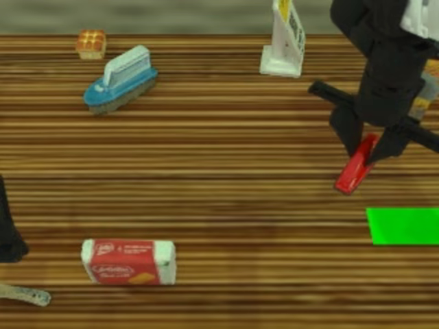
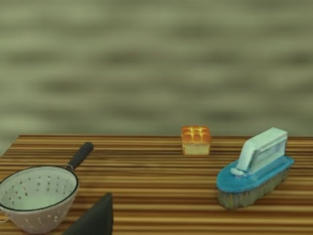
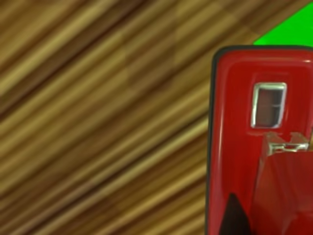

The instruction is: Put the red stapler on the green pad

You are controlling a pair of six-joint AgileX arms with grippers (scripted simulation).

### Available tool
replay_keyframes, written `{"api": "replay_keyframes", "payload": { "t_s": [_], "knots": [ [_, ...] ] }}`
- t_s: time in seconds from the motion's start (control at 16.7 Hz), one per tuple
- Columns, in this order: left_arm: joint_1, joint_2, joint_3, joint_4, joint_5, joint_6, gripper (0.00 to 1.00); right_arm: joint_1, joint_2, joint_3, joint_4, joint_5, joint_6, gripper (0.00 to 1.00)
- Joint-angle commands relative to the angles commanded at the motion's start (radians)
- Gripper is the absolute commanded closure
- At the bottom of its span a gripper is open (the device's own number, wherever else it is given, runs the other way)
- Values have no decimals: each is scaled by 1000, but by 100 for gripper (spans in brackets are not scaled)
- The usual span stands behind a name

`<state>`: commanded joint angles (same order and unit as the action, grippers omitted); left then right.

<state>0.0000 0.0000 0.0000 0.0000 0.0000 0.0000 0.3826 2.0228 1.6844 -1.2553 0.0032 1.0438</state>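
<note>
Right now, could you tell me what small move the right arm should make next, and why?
Probably close and lift. The right pincer straddles the far end of the red stapler, which seems to lie on the wooden table, apart from the green pad at the right edge. Whether the grip is firm cannot be told. The left pincer is parked at the left edge.

Over by the blue scrubbing brush, a little golden bread loaf sits just beyond it toward the far left corner of the striped wooden table. Well to the brush's right stands a white upright carton. Near the front edge, below the brush, lies a red-and-white packet. A white colander rests left of it all.
</note>
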Motion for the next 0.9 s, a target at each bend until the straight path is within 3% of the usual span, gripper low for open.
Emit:
{"api": "replay_keyframes", "payload": {
  "t_s": [0.24,0.42,0.6,0.9],
  "knots": [
    [0,0,0,0,0,0,0,-97,-104,-127,14,3,382,100],
    [0,0,0,0,0,0,0,-158,-181,-208,33,3,584,100],
    [0,0,0,0,0,0,0,-196,-235,-260,49,2,690,100],
    [0,0,0,0,0,0,0,-203,-246,-269,53,2,708,100]
  ]
}}
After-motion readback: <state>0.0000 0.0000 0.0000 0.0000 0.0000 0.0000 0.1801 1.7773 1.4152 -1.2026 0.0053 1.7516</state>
